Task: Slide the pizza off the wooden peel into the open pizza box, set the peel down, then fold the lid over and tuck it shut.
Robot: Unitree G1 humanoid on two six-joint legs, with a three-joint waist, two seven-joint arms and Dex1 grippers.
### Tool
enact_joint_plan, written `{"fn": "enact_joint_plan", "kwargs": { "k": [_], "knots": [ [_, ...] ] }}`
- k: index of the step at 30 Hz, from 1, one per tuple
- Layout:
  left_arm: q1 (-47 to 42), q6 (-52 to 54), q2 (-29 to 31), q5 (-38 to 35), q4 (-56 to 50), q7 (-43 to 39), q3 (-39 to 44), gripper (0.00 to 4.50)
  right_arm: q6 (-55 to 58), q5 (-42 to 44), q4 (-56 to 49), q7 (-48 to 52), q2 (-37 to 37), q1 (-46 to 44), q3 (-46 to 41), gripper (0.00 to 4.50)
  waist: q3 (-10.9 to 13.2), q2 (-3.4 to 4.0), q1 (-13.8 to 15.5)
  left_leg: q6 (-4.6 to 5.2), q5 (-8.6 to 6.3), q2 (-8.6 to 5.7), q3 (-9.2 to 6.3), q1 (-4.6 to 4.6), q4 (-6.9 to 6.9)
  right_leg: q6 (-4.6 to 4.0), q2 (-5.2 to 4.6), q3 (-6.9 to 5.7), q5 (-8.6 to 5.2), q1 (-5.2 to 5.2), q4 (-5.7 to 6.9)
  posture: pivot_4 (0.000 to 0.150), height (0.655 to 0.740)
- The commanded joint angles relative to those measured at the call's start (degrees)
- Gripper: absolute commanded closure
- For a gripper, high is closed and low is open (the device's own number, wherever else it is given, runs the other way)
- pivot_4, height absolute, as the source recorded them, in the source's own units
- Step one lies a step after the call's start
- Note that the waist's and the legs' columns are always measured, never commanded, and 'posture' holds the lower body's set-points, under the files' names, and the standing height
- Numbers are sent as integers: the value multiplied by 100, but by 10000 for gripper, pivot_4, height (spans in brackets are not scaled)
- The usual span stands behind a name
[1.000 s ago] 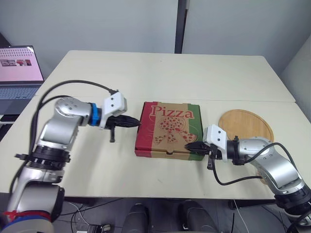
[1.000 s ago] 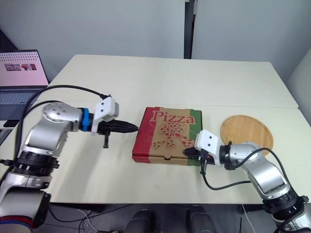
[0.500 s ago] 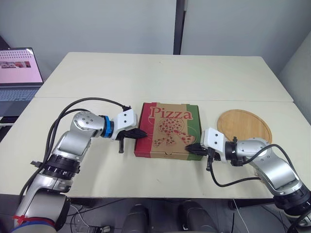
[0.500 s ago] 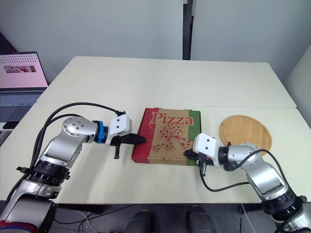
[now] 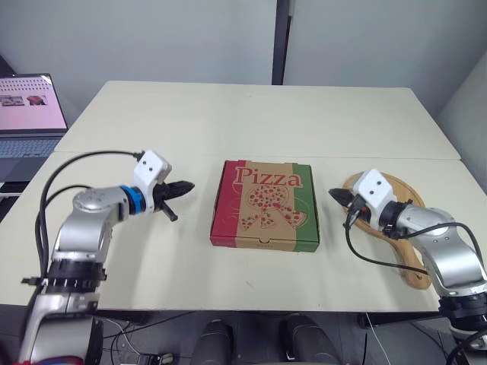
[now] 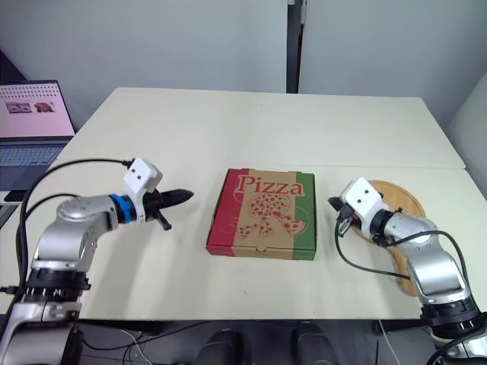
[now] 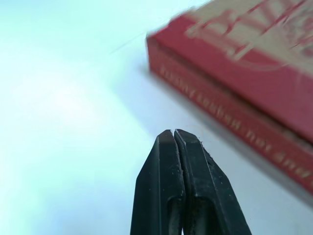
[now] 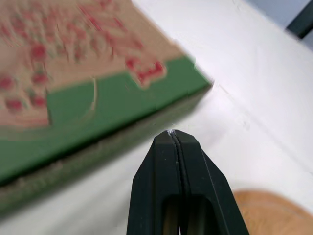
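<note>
**Box closed, both hands off it**

We see the pizza box [image 5: 262, 242] lying in the middle of the counter [image 5: 251, 122], towards the near edge. Its lid [image 5: 268, 199] is down flat, printed side up, with a red strip along the left side and a green strip along the right.

The wooden peel [image 6: 401, 195] lies flat on the counter to the right of the box and apart from it. Its round blade is at the far end and its handle points towards the near edge. The right forearm crosses above it.

The left hand [image 5: 185, 186] hovers to the left of the box, with bare counter between them, its tips pointing right at the box's left wall. In the left wrist view the two black fingers [image 7: 164, 166] are pressed together with nothing between them, and the red side wall shows beyond them.

The right hand [image 5: 335, 195] sits just right of the box's far right corner, over the left rim of the peel, pointing left. In the right wrist view its fingers [image 8: 190, 166] are also together and hold nothing.

A laptop [image 5: 30, 114] stands open at the far left, beside the counter.
</note>
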Motion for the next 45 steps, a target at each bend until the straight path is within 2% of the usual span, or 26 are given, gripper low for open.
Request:
{"fn": "enact_joint_plan", "kwargs": {
  "k": [1, 6, 15, 24, 27, 31, 34, 36, 40, 45],
  "knots": [
    [160, 181, -107, -42, -433, 90, -204, 45000, 5, -130, -48, 26, 26, -2, 219, 44670, 1, -1, 1, 0, 0, 0, 0, -6, 1, 0, 0, -1, 0, -5, 0, 1500, 7400],
    [278, 521, -277, -257, -803, 81, -344, 45000, 92, 55, -169, 243, 186, -6, 473, 44670, 2, -2, 2, 0, 0, 0, -2, -6, 5, 0, 2, -2, 0, -5, 1, 1500, 7400],
    [615, 919, -16, -504, -1482, -266, -505, 45000, 153, 244, -435, 561, 276, 33, 554, 44670, 2, -1, -20, 0, 0, 3, -2, -2, 1, 0, 6, -1, 0, -6, 1, 1500, 7400],
    [660, 894, 50, -448, -1465, -204, -444, 45000, 186, 152, -393, 574, 194, -7, 495, 44670, 2, -2, -15, 0, 0, 3, -1, -3, 1, 1, 5, -1, -1, -6, 0, 1500, 7400],
    [675, 816, 272, -492, -1340, -244, -116, 45000, 318, 325, -513, 589, 27, 70, 116, 44670, 2, -1, -14, 0, 0, 2, -1, -3, 1, 2, 5, -1, -1, -6, 0, 1500, 7400],
    [837, 447, 880, -472, -973, -453, 386, 45000, 558, 835, -812, 742, -279, 333, -680, 44670, 4, -2, -16, 0, 0, 5, -2, -5, -2, -2, 5, -2, -2, -9, -2, 1500, 7400],
    [976, -66, 1389, -202, -502, -461, 624, 45000, 325, 940, -740, 936, -700, 625, -1269, 44670, 4, -2, -2, 0, 0, 5, -2, -4, -2, -2, 3, -4, -6, -8, -3, 1500, 7400],
    [1142, -383, 1676, -18, -290, -379, 790, 45000, 9, 899, -526, 1120, -1030, 879, -1642, 44670, 4, -1, 6, 0, 0, 2, 0, -5, -3, 19, -2, -5, -21, -8, -7, 1500, 7400],
    [1610, -936, 2138, -9, 57, -756, 1107, 45000, -556, 898, 275, 1705, -1703, 1381, -2399, 44670, 4, -1, 11, 0, 0, 1, 7, -6, -5, 19, -16, -5, -21, -6, -17, 1500, 7400],
    [1943, -1133, 2205, -160, 292, -806, 1553, 45000, -1157, 758, 1460, 2119, -2355, 1678, -2991, 44670, 6, 1, 11, 0, 0, 3, 17, -2, -6, 18, -40, -7, -23, -5, -17, 1500, 7400]
  ]
}}
